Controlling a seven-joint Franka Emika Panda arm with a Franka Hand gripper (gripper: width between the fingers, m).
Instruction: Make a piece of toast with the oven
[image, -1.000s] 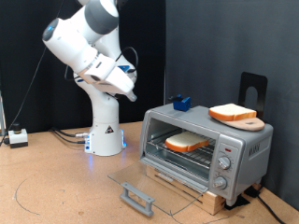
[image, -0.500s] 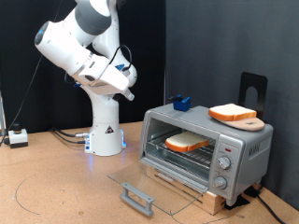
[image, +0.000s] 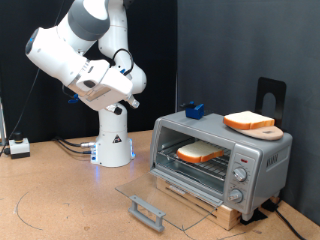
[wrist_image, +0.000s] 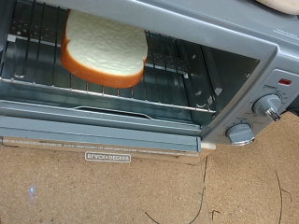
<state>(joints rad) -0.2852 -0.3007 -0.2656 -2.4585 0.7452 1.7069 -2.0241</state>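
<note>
Toast lies on oven rack; tool state unclear.

The robot arm's gripper is hanging high in the air, well away from the oven and holding nothing. Far below it, the oven's glass door is lying open and flat. A piece of toast is sitting on the rack inside. Another slice is resting on a wooden board on the oven's top.
</note>
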